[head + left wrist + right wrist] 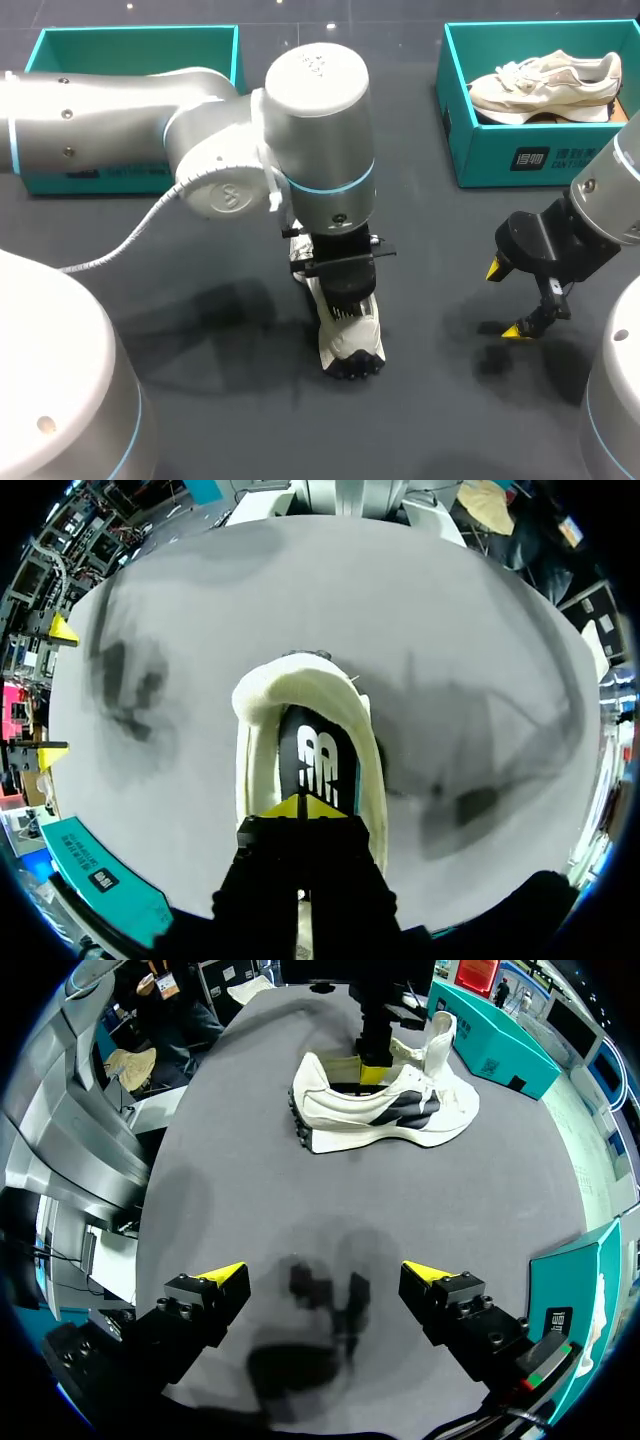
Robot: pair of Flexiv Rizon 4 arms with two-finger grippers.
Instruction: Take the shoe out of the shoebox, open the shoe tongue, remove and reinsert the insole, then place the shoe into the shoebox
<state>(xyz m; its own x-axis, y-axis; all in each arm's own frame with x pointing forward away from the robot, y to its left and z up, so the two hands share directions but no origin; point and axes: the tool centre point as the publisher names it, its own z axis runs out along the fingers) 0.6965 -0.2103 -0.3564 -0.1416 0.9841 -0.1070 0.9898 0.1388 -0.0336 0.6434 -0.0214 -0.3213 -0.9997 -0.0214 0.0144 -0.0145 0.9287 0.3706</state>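
A white shoe [352, 335] stands on its sole in the middle of the dark bench [230, 420], out of any box. Its tongue [440, 1038] is pulled up. The left arm comes down from above, and the left end effector [300, 807] is poked into the shoe's hole. Its two yellow tips are pressed together right at the black insole [318, 765]. I cannot tell if they pinch the insole.

The right end effector [325, 1285] hangs over bare bench well apart from the shoe, with its fingers spread wide and nothing between them.

A teal shoebox [490, 160] sits at the far right of the bench with another pale shoe [545, 82] lying inside. A second teal box [236, 60] sits at the far left.
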